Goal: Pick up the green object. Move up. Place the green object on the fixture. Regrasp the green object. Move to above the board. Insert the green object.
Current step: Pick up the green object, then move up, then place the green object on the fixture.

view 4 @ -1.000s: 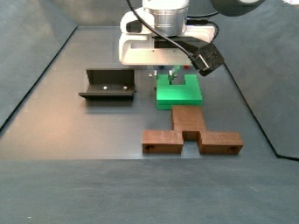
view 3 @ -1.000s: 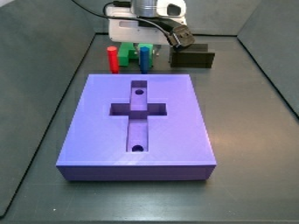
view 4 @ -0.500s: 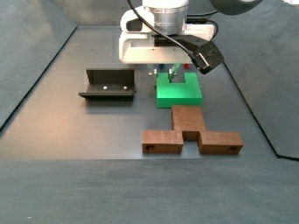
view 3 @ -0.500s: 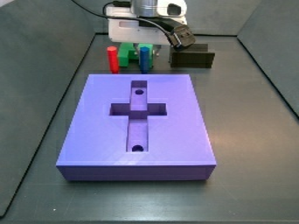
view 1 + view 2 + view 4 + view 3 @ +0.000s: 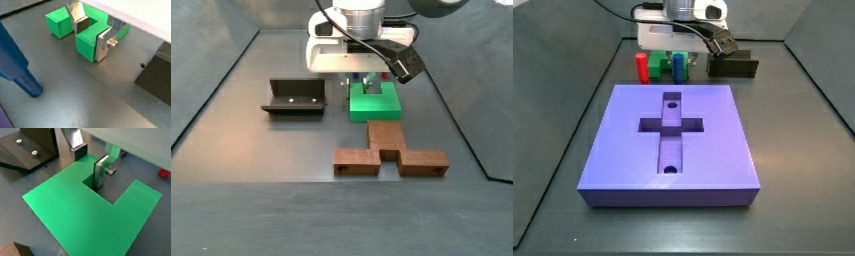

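Note:
The green object (image 5: 59,22) is a bright green U-shaped block lying flat on the dark floor (image 5: 251,140), seen from above in a side view (image 5: 374,101). My gripper (image 5: 92,39) is lowered onto it and straddles one arm of the U. One silver finger sits in the square notch, the other against the arm's outer face, both pressed to the green object (image 5: 73,208). The fixture (image 5: 294,97) stands apart to one side of the gripper (image 5: 369,80). The board (image 5: 671,140), a thick purple slab with a cross recess, lies nearer the camera in a side view.
A red peg (image 5: 641,68) and a blue peg (image 5: 679,67) stand upright by the gripper (image 5: 683,52); the blue peg (image 5: 20,75) rises close beside the green piece. A brown wooden piece (image 5: 389,152) lies just past the green one. Dark walls bound the floor.

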Motion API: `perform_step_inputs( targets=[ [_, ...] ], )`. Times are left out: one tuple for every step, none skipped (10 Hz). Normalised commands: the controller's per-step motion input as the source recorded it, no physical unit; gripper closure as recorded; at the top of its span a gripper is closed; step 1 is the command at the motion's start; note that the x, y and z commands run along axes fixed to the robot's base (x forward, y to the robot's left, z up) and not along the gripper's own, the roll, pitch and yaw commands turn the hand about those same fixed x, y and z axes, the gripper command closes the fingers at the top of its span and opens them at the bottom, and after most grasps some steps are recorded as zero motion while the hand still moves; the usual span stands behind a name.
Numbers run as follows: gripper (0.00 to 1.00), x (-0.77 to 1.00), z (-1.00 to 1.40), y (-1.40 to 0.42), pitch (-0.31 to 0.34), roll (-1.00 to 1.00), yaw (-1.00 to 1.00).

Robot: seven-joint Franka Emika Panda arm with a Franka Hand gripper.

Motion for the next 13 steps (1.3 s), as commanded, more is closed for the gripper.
perform_step_inputs(
  targets=[
    [1.00,0.00,0.00,0.00,0.000,0.00,0.00],
    [1.00,0.00,0.00,0.00,0.000,0.00,0.00],
    [1.00,0.00,0.00,0.00,0.000,0.00,0.00],
    [1.00,0.00,0.00,0.00,0.000,0.00,0.00],
    [1.00,0.00,0.83,0.00,0.000,0.00,0.00],
    [1.00,-0.08,0.73,-0.02,0.054,0.00,-0.05],
    [1.00,-0.09,0.53,-0.01,0.078,0.02,-0.05],
    [1.00,0.00,0.00,0.00,0.000,-0.01,0.00],
    [1.00,0.00,-0.14,-0.02,-0.140,-0.27,0.00],
    [1.00,0.14,0.21,0.19,-0.151,-0.84,0.05],
    [1.00,0.48,0.31,0.13,-0.086,-0.94,0.04],
    [1.00,0.65,0.08,0.11,-0.143,-1.00,0.00],
    [1.00,0.64,0.04,0.10,-0.163,-1.00,0.00]
  ],
)
